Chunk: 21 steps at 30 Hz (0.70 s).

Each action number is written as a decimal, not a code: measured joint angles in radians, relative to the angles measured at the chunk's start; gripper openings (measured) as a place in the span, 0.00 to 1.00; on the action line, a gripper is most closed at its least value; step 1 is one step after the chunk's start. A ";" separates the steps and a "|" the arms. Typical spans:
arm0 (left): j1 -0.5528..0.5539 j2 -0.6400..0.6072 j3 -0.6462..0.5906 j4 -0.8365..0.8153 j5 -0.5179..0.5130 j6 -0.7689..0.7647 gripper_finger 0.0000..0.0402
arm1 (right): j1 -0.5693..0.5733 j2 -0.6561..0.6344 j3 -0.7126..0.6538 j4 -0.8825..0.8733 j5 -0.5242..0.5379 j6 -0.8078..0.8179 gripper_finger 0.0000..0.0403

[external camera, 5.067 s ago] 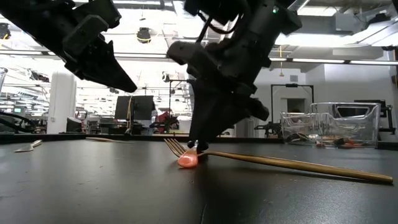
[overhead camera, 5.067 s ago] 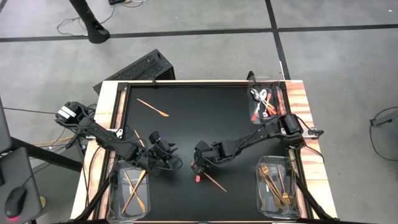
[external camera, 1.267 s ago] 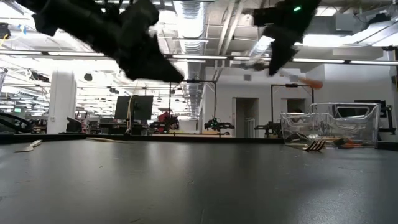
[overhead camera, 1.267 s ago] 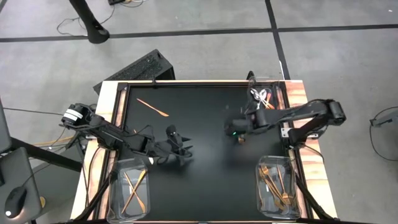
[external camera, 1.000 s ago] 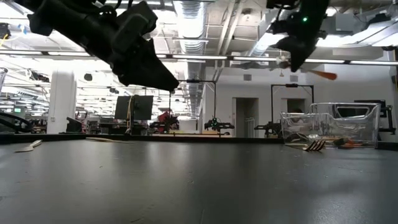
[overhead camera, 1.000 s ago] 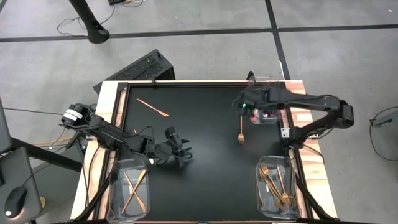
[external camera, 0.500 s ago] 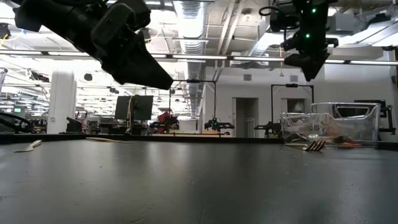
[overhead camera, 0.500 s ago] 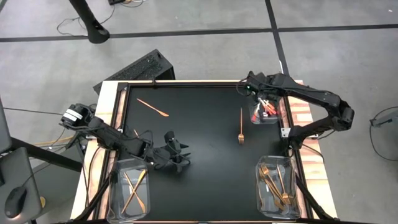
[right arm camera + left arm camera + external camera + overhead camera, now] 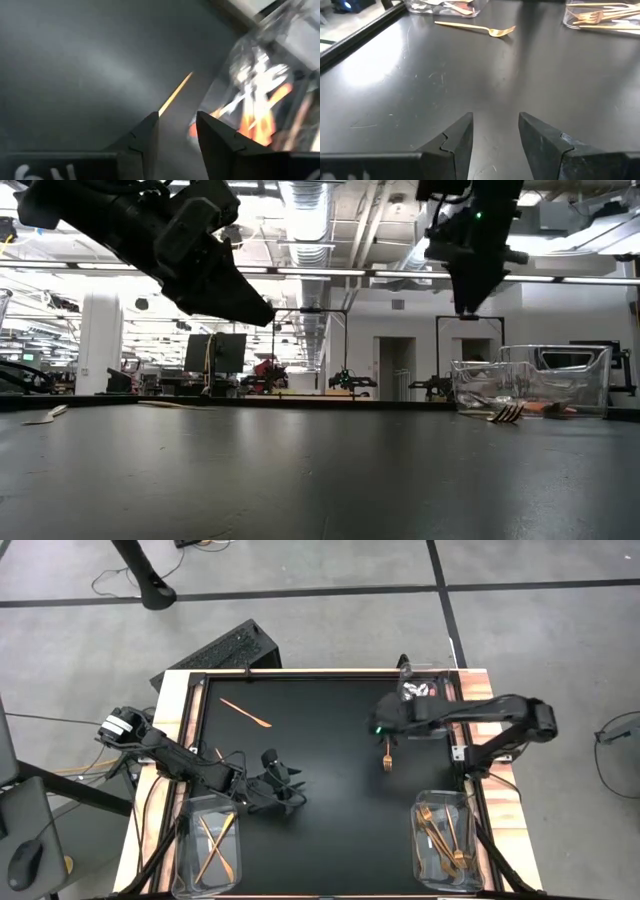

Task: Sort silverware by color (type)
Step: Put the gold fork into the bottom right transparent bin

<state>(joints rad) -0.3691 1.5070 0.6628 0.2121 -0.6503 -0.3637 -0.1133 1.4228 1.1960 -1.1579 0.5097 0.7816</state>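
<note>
A gold fork (image 9: 387, 752) lies flat on the black table, right of the middle. My right gripper (image 9: 384, 735) hangs above its handle (image 9: 175, 93), open and empty. Red-handled silver pieces (image 9: 260, 105) lie in the clear far-right bin (image 9: 440, 700). Another gold piece (image 9: 245, 712) lies at the far left of the table. My left gripper (image 9: 293, 790) hovers left of the middle, open with nothing between its fingers (image 9: 455, 140), pointing toward the gold fork (image 9: 475, 27).
A clear bin (image 9: 445, 840) with gold pieces stands at the near right, and another (image 9: 210, 848) at the near left. A raised wooden rim (image 9: 180, 710) frames the table. Bare black surface lies between the two grippers.
My right gripper carried a red-handled piece to the far-right bin and let it go there. It has then swung back toward the table's middle and near edge, sinking, and now hangs over the gold fork. The fork has moved closer to the far-right bin.
</note>
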 joint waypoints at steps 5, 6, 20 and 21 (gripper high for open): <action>0.000 0.000 0.000 0.005 -0.011 0.000 0.36 | 0.041 0.122 -0.076 0.030 -0.078 0.083 0.33; 0.000 0.000 0.000 0.005 -0.011 0.000 0.36 | 0.041 0.148 -0.091 0.040 -0.095 0.092 0.33; 0.000 0.000 0.000 -0.031 -0.011 -0.008 0.36 | 0.025 0.338 -0.153 0.183 -0.230 0.086 0.43; 0.000 0.000 0.000 -0.032 -0.012 -0.008 0.36 | 0.025 0.348 -0.153 0.186 -0.236 0.086 0.43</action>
<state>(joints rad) -0.3691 1.5070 0.6628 0.1800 -0.6621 -0.3717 -0.0883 1.7708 1.0431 -0.9715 0.2741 0.8673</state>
